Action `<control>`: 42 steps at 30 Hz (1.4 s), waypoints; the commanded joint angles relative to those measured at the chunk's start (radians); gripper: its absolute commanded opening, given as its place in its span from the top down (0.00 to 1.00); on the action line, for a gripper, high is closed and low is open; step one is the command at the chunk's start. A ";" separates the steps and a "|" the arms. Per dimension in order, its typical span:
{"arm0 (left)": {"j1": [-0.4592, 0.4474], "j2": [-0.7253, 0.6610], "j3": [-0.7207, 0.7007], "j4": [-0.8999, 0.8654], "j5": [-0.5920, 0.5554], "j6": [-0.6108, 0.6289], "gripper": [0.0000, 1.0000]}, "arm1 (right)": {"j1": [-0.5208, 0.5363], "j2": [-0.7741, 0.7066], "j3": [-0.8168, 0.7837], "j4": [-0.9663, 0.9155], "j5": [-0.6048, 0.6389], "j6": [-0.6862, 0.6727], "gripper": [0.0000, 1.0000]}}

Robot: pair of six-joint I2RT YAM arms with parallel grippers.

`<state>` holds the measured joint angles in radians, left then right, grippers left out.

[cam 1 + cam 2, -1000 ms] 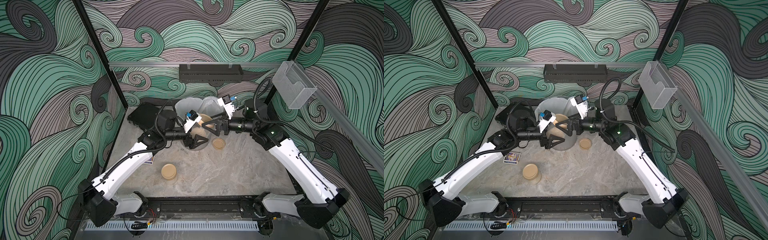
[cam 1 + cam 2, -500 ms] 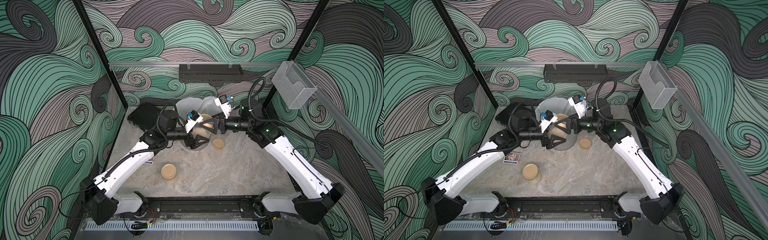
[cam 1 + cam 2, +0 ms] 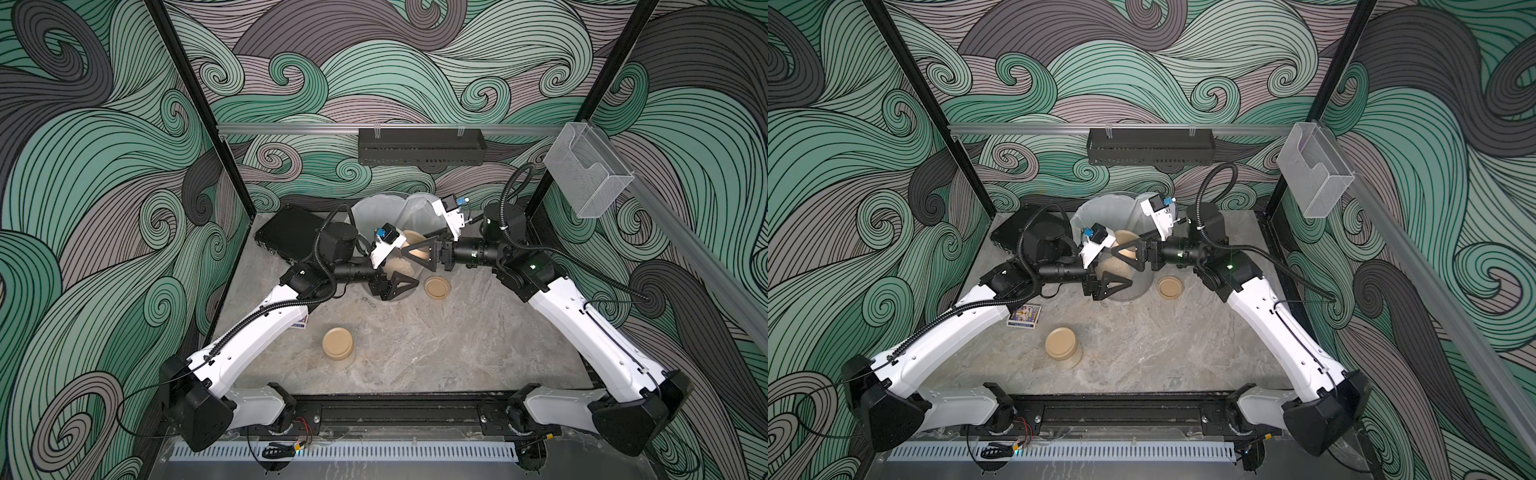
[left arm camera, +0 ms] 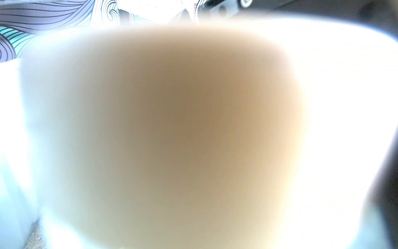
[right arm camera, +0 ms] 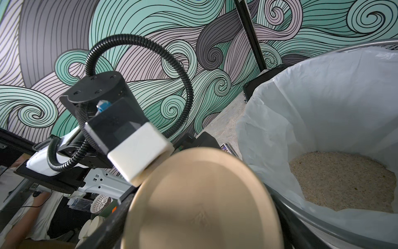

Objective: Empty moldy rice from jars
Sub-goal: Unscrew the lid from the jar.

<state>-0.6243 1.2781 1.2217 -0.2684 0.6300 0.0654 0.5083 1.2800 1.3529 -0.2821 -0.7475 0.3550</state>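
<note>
At the upper centre of both top views, the two arms meet over the wastebasket [image 3: 372, 214], a white-lined bin standing at the back of the marbled tabletop [image 3: 436, 349]. The left gripper [image 3: 400, 274] is clamped on the held jar [image 3: 1113, 266], which is tilted with its lid end toward the right arm. No rice shows through the jar's tan wall. The right gripper [image 3: 411, 251] is closed on the jar lid [image 5: 202, 200]; in the right wrist view its black fingers [image 5: 107, 222] bear on opposite edges of the tan disc. Whether the lid is threaded on or free cannot be told. Dumped rice [image 5: 344, 181] covers the bottom of the liner. The left wrist view is filled by a blurred tan and white surface, too close to resolve. Just right of the bin, a loose lid [image 3: 436, 286] lies flat on the tabletop. At lower centre-left, a second jar [image 3: 338, 341] stands upright with its lid fitted, well apart from the bin. A small printed card [image 3: 1025, 316] lies beside the left forearm.
</note>
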 commanded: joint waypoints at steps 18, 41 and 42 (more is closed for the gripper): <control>0.014 -0.017 0.058 0.107 0.309 -0.077 0.89 | -0.068 -0.017 -0.043 0.198 -0.365 -0.024 0.27; 0.009 -0.017 0.059 0.155 0.430 -0.145 0.91 | -0.071 0.133 0.160 0.237 -0.603 -0.085 0.22; 0.009 -0.018 0.059 0.154 0.429 -0.143 0.91 | -0.071 0.135 0.165 0.242 -0.601 -0.084 0.22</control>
<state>-0.5957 1.2789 1.2293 -0.1638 0.9981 -0.0788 0.4278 1.4082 1.4754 -0.1120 -1.3254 0.2726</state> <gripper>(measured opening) 0.861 0.819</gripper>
